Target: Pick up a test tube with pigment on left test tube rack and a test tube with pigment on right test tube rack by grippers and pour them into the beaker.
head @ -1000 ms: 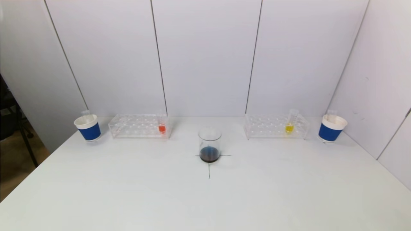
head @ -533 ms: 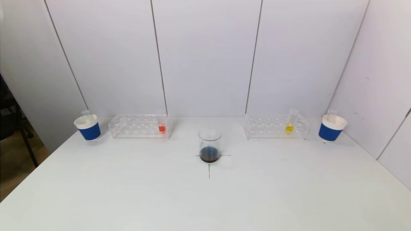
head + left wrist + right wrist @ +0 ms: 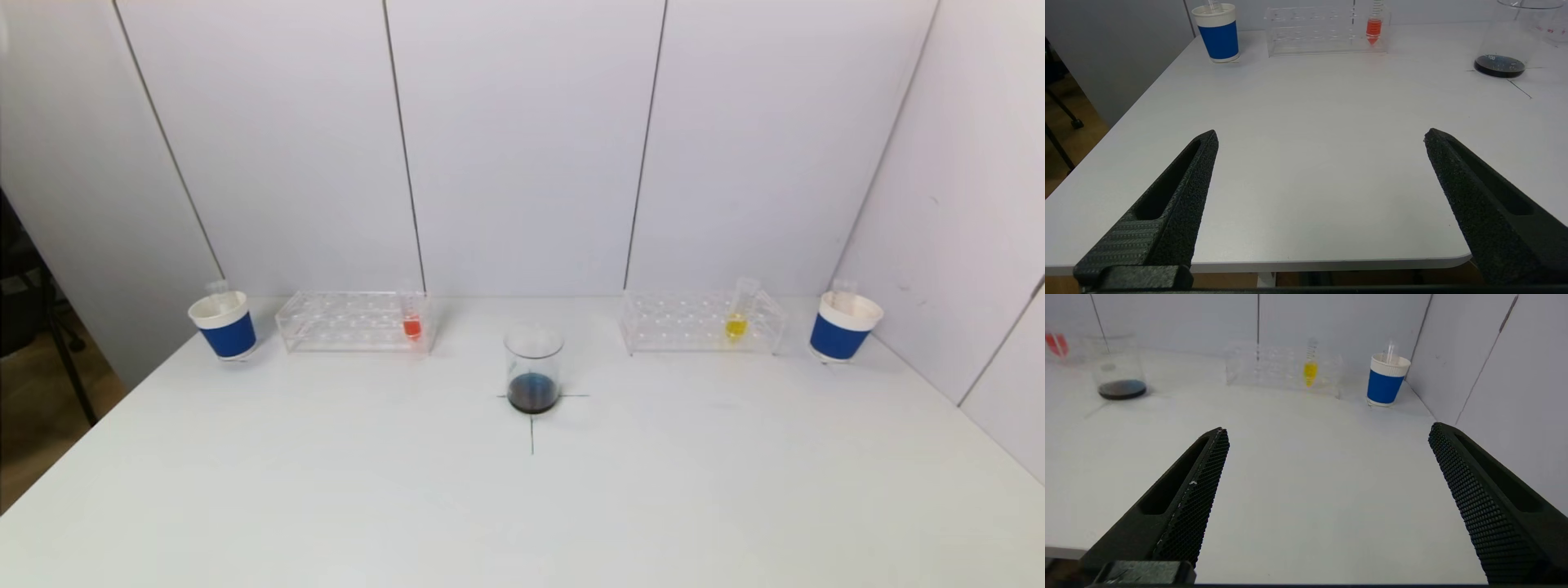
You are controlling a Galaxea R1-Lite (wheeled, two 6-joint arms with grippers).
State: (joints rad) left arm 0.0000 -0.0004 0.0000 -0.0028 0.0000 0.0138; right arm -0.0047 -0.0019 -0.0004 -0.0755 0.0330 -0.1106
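— Left gripper [image 3: 1321, 134] first: what do its fingers show?
— Both black fingers spread wide with nothing between them, hanging over the near edge of the white table [image 3: 1306, 163] and not touching it. They fill the lower corners of the left wrist view.

— And the right gripper [image 3: 1329, 430]?
— Same posture: jaws fully apart, empty, above the near part of the table, filling the lower corners of the right wrist view. Neither gripper appears in the head view.

— Where is the left rack's tube?
— The left test tube rack [image 3: 355, 321], clear acrylic, sits left of centre in the head view, against the back wall. The test tube with orange-red pigment [image 3: 412, 325] stands upright in it at the end toward the middle of the frame.

— And the right rack?
— The right test tube rack [image 3: 702, 321] lies right of centre at the same depth. Its test tube with yellow pigment [image 3: 736, 325] stands toward the rack's right end, leaning slightly.

— The beaker?
— The glass beaker [image 3: 533, 369] stands at centre frame between the racks and nearer the camera, on a black cross mark [image 3: 531, 425], with dark liquid in the bottom.

— Anything else?
— A blue-banded paper cup [image 3: 223, 324] stands just left of the left rack, another blue-banded cup [image 3: 844, 327] just right of the right rack. Each has a clear tube poking out.
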